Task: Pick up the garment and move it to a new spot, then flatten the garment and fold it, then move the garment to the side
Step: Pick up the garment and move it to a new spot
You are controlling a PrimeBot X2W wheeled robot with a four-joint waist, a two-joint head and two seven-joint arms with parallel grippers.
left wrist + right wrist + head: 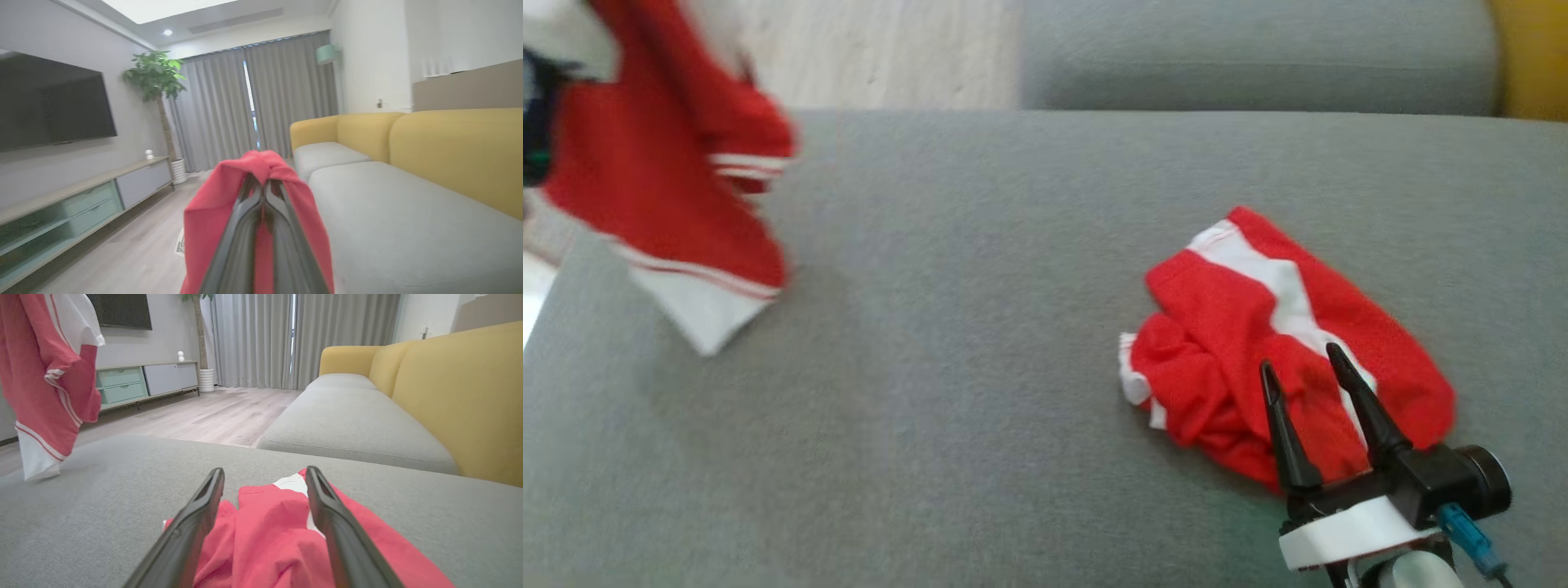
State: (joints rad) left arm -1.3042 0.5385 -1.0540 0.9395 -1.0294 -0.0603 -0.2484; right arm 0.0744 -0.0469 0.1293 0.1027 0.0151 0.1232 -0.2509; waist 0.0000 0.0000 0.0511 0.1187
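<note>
1. Two red-and-white garments counted: hanging garment (pixel 662 188) up in the air at the far left, by the left edge of the grey seat (pixel 980 392); crumpled garment (pixel 1258 327) lying on that seat toward the right.
2. Two grippers: left gripper (pixel 263 185) pinched fully together on a fold of the hanging garment, red cloth draped over both fingers; right gripper (pixel 1300 359) spread wide over the crumpled garment, gripping nothing, contact with the cloth not clear.
3. Hard to make out: hanging garment blurred in the head view and cut off by the top and left borders; near part of the crumpled garment hidden behind the right fingers (pixel 196 522).
4. Edges and room: broad bare stretch of seat between the two garments; wooden floor (pixel 874 49) beyond the far edge; second grey cushion (pixel 1258 57) at the upper right; yellow backrest (pixel 461 396) along the right side.
</note>
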